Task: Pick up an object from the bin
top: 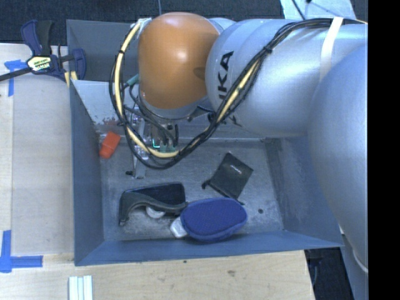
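My gripper (155,144) hangs by the back wall (94,104), just right of the orange block (109,145); I can't tell if it's spread. Descending here, I risk shoving the block into the corner

Single camera, close above bin (86,186), looking down obliquely

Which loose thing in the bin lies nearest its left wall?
The small orange piece, the only orange thing; the black curved piece and blue oval lie farther right.
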Controlling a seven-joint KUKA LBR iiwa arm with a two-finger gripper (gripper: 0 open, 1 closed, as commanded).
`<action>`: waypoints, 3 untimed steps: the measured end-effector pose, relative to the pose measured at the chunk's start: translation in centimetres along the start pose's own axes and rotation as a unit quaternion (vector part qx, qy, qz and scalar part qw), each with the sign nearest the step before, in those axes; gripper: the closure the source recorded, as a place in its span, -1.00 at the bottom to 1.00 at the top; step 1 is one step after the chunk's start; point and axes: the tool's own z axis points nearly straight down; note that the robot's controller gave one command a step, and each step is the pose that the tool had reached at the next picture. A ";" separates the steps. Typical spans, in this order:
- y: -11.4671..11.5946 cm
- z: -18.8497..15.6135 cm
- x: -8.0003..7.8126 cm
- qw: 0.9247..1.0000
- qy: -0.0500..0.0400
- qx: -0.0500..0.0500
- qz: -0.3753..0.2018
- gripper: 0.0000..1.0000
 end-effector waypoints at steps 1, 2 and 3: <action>-1.0 11.8 3.7 0.997 -0.001 -0.001 -0.080 -1.00; -3.0 13.6 4.1 0.982 -0.011 -0.008 -0.187 -1.00; -3.3 13.8 4.4 0.982 -0.005 -0.005 -0.187 1.00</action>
